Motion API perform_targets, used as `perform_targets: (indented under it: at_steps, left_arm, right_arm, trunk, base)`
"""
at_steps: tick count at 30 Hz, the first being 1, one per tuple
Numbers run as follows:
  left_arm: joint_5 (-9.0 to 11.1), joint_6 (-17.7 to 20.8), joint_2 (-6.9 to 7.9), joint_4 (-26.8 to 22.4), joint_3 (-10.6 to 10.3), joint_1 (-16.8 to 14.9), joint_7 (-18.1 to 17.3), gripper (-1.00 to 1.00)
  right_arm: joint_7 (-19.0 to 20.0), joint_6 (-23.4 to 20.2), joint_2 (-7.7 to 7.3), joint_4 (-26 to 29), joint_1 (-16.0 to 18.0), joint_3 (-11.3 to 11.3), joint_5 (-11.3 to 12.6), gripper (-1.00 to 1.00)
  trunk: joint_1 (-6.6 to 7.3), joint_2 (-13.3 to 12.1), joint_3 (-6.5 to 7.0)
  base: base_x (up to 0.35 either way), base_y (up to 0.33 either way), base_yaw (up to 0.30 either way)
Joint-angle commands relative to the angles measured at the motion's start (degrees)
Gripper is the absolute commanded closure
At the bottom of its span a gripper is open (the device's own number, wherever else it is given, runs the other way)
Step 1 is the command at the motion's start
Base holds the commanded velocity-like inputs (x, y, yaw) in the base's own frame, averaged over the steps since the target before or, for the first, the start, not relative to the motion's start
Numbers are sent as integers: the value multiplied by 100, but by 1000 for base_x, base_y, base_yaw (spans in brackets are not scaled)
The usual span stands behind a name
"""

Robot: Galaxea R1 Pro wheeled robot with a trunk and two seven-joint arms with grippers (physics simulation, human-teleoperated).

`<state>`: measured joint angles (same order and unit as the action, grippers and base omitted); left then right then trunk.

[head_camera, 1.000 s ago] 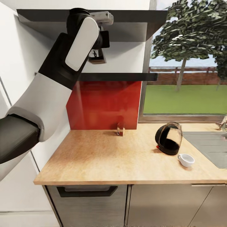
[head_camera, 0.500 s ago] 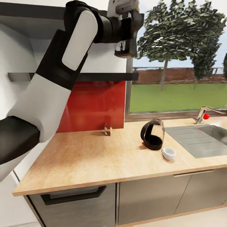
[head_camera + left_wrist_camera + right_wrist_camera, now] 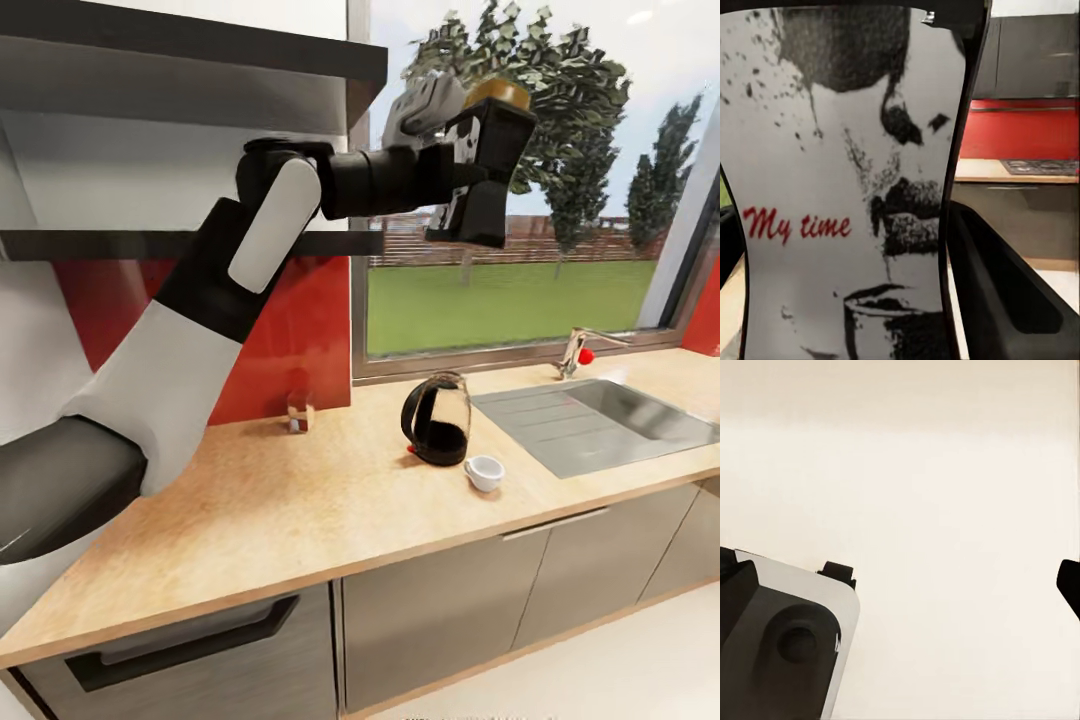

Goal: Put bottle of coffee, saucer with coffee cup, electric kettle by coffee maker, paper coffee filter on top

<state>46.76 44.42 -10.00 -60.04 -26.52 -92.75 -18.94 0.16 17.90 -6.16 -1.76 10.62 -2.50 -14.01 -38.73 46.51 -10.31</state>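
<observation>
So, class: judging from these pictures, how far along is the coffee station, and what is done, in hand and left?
Done: the electric kettle and coffee cup stand on the countertop. In hand: the left gripper holds the bottle of coffee high in front of the window, off the shelf. Left: setting the bottle down. No coffee maker, saucer or filter is in sight here, so those steps cannot be judged.

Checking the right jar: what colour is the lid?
Yellow lid on the bottle of coffee, best in head view.
</observation>
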Motion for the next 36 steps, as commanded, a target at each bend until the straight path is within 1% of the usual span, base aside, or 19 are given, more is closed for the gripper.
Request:
perform_targets:
  at_steps: [1,8,21,28,36]
  left_arm:
    - [0,-4,0,0,7,17,-34,100]
    - [0,-113,0,1,7,112,-76,100]
    - [0,-123,0,1,7,152,-75,100]
    - [0,-126,0,47,7,152,-75,100]
    - [0,-124,0,87,5,152,-75,100]
  right_arm:
    - [2,33,-1,-18,10,-23,1,-100]
    - [2,38,-8,-17,10,-24,3,-100]
    - [2,36,-8,-17,10,-24,0,-100]
    - [-3,36,-8,-17,10,-28,-1,-100]
    - [0,33,-8,-17,10,-30,3,-100]
  trunk:
    - [-1,7,-8]
    - [-1,7,-8]
    - [-1,7,-8]
    - [-1,7,-8]
    - [-1,7,-8]
  base:
    - [0,0,-284]
    - [0,0,-284]
    - [2,0,-284]
    - [237,0,-107]
    - [310,-46,-246]
